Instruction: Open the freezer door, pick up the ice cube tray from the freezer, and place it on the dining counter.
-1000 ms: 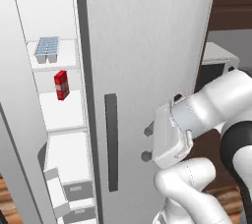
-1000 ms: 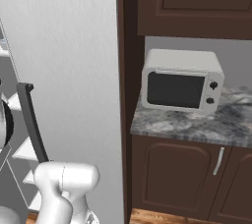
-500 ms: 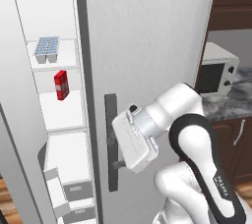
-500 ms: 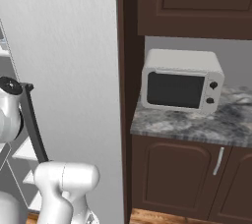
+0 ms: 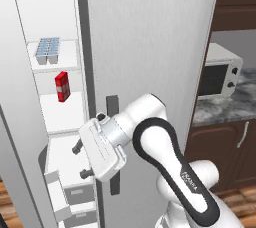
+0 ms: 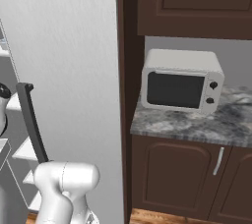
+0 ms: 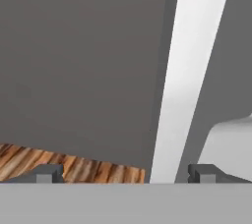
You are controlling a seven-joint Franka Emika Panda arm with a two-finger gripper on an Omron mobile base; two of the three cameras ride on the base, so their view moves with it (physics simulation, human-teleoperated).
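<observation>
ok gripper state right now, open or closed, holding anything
Gripper: open, jaws spread wide with nothing between them, holding nothing. It sits low in front of the open freezer; the ice cube tray is on an upper shelf, untouched.

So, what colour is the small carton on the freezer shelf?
Red carton, clearest in left base view.

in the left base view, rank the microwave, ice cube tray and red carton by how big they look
1. microwave, clearly the largest
2. ice cube tray
3. red carton
The tray and carton look nearly alike in size: the tray is wider, the carton taller, so their order is unsure.
</observation>
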